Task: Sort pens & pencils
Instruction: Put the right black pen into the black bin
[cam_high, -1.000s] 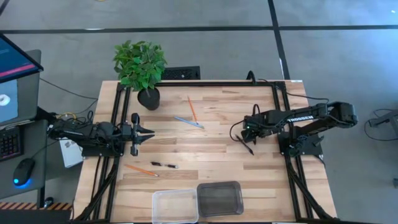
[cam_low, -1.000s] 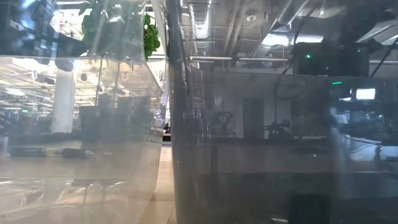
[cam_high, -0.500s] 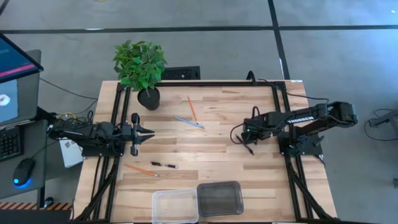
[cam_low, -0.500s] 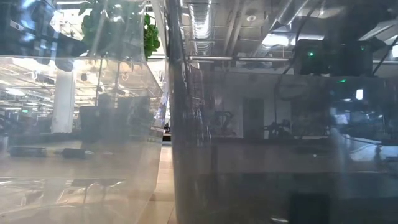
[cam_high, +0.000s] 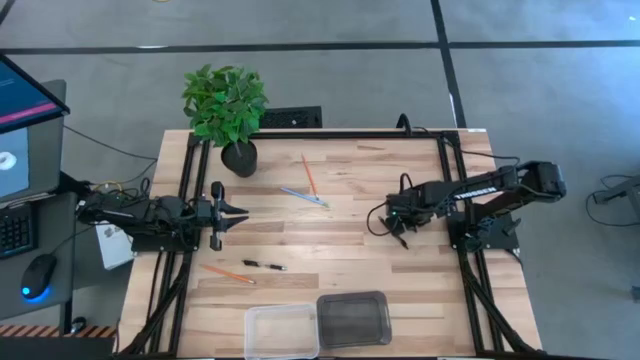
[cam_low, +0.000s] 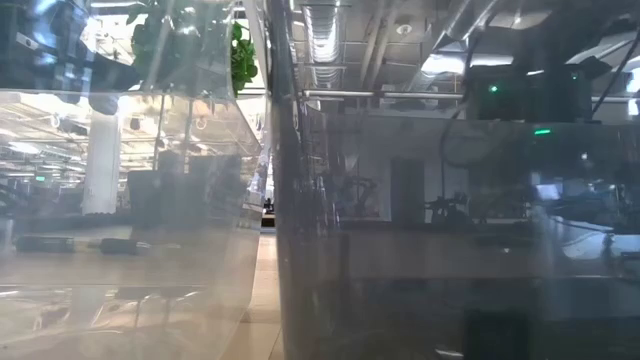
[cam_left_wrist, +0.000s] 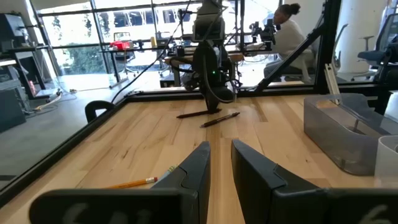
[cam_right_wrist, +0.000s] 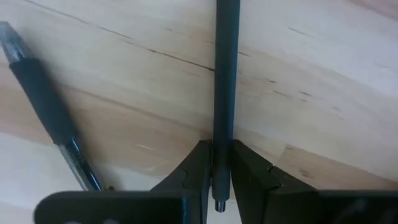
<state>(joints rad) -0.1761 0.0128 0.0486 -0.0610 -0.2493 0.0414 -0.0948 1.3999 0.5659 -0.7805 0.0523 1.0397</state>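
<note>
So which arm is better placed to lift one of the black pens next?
Right. The right gripper is shut on a black pen down at the table, with the second pen lying just beside it. The left gripper waits open and empty at the table's far left side.

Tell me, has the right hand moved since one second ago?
Yes. The right hand, shut on a pen, shifted slightly left, away from the right frame rail.

Left pincer (cam_left_wrist: 220, 163) slightly parted above table (cam_left_wrist: 143, 140), facing two pens (cam_left_wrist: 219, 119).
</note>
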